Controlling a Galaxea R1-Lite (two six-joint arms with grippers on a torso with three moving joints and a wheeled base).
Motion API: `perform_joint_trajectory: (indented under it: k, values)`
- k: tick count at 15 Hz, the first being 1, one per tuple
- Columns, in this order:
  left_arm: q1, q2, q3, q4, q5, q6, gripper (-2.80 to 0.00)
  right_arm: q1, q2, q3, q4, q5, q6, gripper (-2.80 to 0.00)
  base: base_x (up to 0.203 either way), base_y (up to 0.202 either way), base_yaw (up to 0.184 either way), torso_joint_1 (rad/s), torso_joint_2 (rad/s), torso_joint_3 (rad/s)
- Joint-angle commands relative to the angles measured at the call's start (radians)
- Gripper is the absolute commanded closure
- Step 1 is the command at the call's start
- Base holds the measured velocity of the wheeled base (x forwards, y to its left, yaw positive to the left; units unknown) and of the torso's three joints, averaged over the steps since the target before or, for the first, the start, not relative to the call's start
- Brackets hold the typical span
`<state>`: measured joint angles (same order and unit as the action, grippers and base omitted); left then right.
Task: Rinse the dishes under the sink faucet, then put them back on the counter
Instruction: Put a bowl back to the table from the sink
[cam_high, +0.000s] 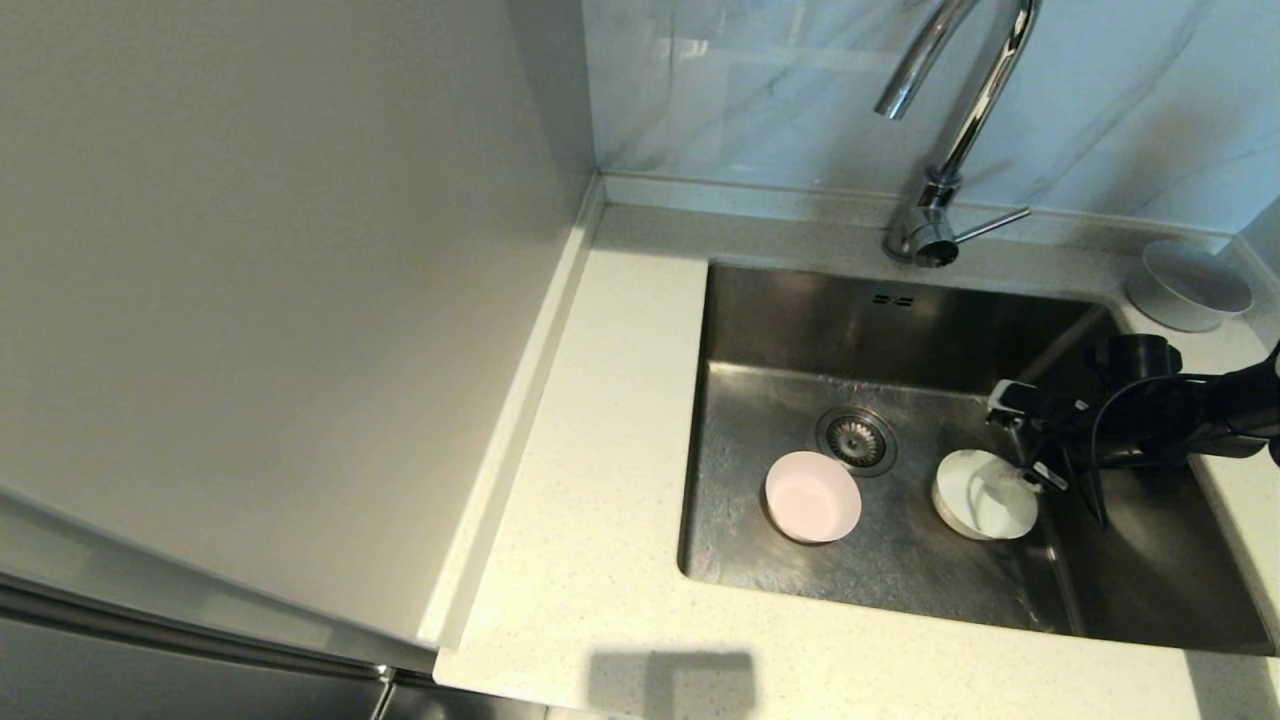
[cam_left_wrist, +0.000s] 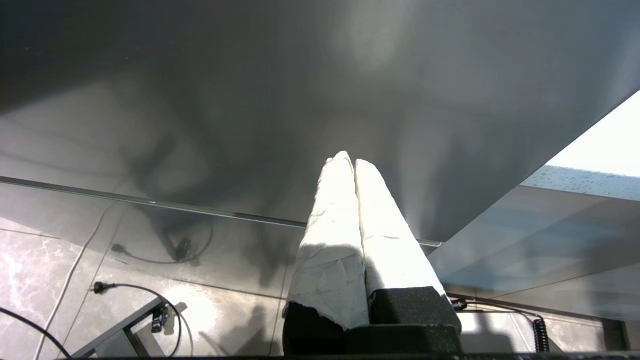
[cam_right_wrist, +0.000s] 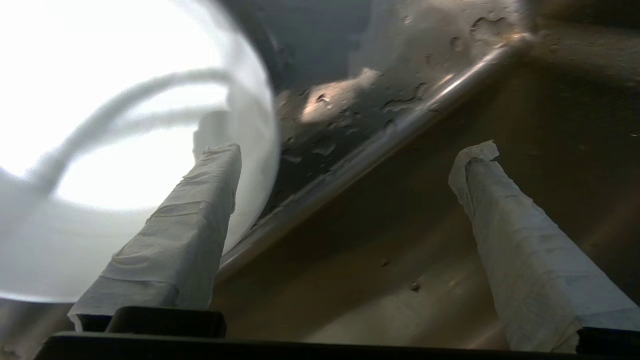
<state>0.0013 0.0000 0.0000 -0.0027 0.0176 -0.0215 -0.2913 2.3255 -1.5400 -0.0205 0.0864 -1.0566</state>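
The sink (cam_high: 900, 575) holds two of the dishes. The pale pink bowl (cam_high: 812, 497) stands upright just in front of the drain strainer (cam_high: 856, 440), and the white bowl (cam_high: 985, 495) sits to its right. My right gripper (cam_high: 1022, 440) is down in the basin at the white bowl's right edge and open. In the right wrist view, one of the right gripper's (cam_right_wrist: 347, 152) fingers is over the bowl (cam_right_wrist: 100, 125), its rim between the jaws. The grey-white bowl (cam_high: 1188, 285) rests on the counter (cam_high: 600, 450) at the back right. No water shows at the faucet (cam_high: 950, 120). My left gripper (cam_left_wrist: 348, 161) is parked, shut and empty.
A tall pale cabinet panel (cam_high: 250, 300) stands along the counter's left side. Marble-look wall tiles (cam_high: 750, 90) rise behind the faucet, whose thin lever (cam_high: 990, 225) points right. The sink's right wall (cam_right_wrist: 400, 260) is close beside my right gripper's outer finger.
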Motion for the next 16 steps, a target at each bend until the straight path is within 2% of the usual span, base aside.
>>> perform_joint_trajectory:
  k: [1, 5, 13, 14, 16]
  values:
    - [0.0, -0.003, 0.0, 0.0, 0.001, 0.0, 0.0, 0.0, -0.003, 0.003, 0.029, 0.001, -0.014, -2.8, 0.0, 0.0, 0.0, 0.0, 0.0, 0.0]
    - [0.0, -0.003, 0.0, 0.0, 0.001, 0.0, 0.0, 0.0, -0.002, 0.018, 0.088, 0.001, -0.043, -2.8, 0.0, 0.0, 0.0, 0.0, 0.0, 0.0]
    - [0.0, -0.003, 0.0, 0.0, 0.001, 0.0, 0.0, 0.011, 0.028, 0.008, 0.082, 0.001, -0.039, -2.8, 0.0, 0.0, 0.0, 0.0, 0.0, 0.0]
    - [0.0, -0.003, 0.0, 0.0, 0.001, 0.0, 0.0, 0.015, 0.028, 0.008, 0.082, 0.001, -0.037, 0.0, 0.0, 0.0, 0.0, 0.0, 0.0, 0.0]
    - [0.0, -0.003, 0.0, 0.0, 0.001, 0.0, 0.0, 0.019, 0.03, 0.007, 0.082, 0.001, -0.035, 0.0, 0.0, 0.0, 0.0, 0.0, 0.0, 0.0]
